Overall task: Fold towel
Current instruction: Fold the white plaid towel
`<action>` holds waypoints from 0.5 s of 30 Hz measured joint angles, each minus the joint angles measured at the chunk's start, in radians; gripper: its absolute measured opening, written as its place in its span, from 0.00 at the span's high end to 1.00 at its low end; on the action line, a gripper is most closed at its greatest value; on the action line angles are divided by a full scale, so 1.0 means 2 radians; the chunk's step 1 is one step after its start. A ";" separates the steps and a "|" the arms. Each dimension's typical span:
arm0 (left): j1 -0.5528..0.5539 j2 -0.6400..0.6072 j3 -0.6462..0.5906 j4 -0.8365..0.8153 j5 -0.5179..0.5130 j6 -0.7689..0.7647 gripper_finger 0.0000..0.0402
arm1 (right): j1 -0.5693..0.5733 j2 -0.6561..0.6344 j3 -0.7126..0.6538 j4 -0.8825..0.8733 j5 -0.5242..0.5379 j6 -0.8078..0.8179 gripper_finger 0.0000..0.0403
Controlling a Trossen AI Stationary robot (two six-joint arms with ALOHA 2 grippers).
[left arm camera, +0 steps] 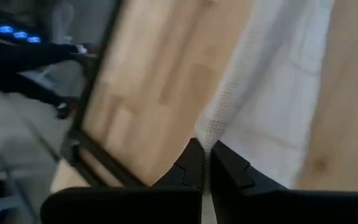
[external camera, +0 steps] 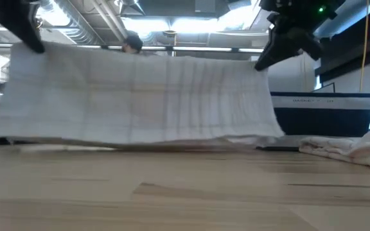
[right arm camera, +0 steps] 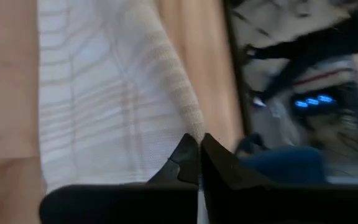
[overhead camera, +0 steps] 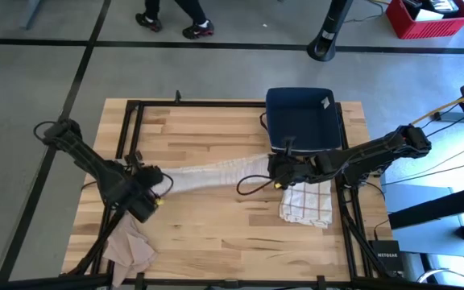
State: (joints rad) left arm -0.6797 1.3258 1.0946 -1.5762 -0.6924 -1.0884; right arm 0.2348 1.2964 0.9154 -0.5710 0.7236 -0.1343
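Low view shows the counter [external camera: 185, 192] lying beneath the towel [external camera: 140, 96], which hangs as a wide sheet between both sets of fingers, its lower edge just touching the wood, likely so it spreads flat for a fold. Left fingers [left arm camera: 205, 163] are clamped on one top corner, right fingers [right arm camera: 199, 155] on the other, keeping the top edge taut.

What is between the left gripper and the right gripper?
The towel, stretched out, with the left gripper and right gripper each pinching one corner. The high view shows this span, and the low view shows it hanging above the table.
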 joint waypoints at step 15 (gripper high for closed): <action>0.014 -0.028 -0.004 0.009 -0.047 0.010 1.00 | 0.000 -0.001 0.001 -0.003 0.054 0.025 0.99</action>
State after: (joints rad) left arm -0.6515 1.2697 1.0874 -1.5585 -0.7872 -1.0683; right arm 0.2356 1.2954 0.9165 -0.5775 0.8309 -0.0852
